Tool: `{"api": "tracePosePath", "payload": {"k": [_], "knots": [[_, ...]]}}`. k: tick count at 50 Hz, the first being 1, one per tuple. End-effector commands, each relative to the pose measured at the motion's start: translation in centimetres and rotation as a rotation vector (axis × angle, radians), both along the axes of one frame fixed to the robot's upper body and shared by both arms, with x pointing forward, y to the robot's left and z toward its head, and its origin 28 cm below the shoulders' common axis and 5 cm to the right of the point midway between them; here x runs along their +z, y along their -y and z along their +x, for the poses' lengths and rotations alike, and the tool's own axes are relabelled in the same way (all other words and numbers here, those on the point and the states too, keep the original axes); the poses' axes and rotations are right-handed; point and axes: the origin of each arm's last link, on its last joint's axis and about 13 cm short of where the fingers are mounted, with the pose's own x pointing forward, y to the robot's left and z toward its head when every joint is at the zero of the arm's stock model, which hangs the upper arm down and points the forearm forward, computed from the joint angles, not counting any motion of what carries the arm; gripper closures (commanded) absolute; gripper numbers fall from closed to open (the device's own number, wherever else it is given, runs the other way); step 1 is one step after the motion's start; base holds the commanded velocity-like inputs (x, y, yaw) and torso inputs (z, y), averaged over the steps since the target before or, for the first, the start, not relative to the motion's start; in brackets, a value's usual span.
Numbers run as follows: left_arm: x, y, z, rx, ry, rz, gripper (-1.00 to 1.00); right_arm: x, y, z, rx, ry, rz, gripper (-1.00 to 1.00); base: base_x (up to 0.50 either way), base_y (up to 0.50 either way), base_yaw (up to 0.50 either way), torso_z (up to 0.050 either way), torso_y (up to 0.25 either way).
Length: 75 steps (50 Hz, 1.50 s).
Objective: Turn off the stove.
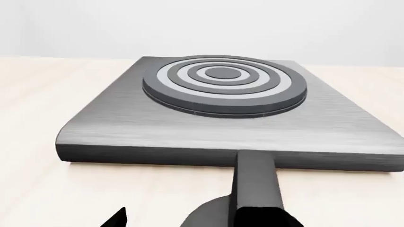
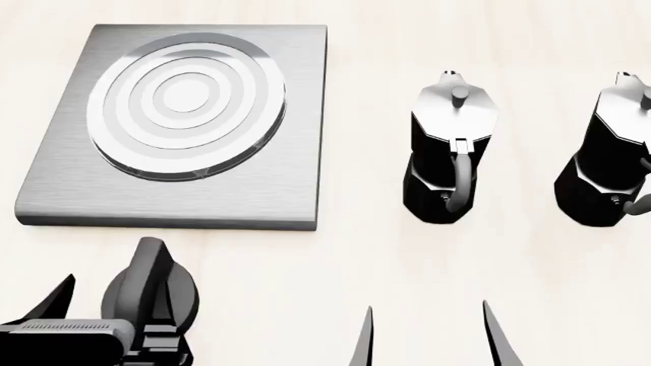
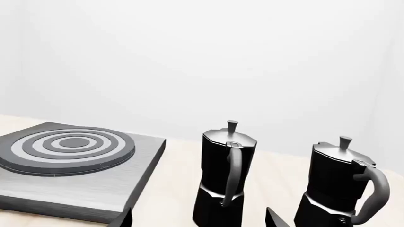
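Straddling the knob [image 2: 152,286] by the table's [image 2: 367,252] near edge, just off the stove's [image 2: 295,152] front edge, the left gripper [image 2: 107,293] sits w/ fingers wide, likely lined up to twist it off. Right gripper [image 2: 428,335] idles wide open, empty.

One stove [image 2: 295,152] with one knob [image 2: 152,286], two moka pots [image 2: 447,152] [image 2: 610,160], two end effectors [image 2: 61,320] [image 2: 432,339], one surface [image 2: 356,259].

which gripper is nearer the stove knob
Left. The left gripper sits right at the knob, one finger against it, below the stove. The right gripper hangs well off to its side, near the moka pots.
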Motion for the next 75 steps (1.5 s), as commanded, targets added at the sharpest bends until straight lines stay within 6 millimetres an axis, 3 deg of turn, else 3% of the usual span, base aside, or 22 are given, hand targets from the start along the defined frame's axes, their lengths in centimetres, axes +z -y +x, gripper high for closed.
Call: {"api": "tracePosePath", "payload": {"k": [1, 75], "knots": [[0.0, -0.2, -0.7, -0.004, -0.008, -0.021, -1.0, 0.2, 0.1, 0.1, -0.007, 0.01, -0.005, -1.0, 0.0, 0.0, 0.0, 0.0, 0.0], [-0.5, -1.7, -3.0, 0.07, -0.047, -0.044, -1.0, 0.2, 0.0, 0.0, -0.005, 0.012, -0.013, -1.0, 0.0, 0.0, 0.0, 0.0, 0.0]]}}
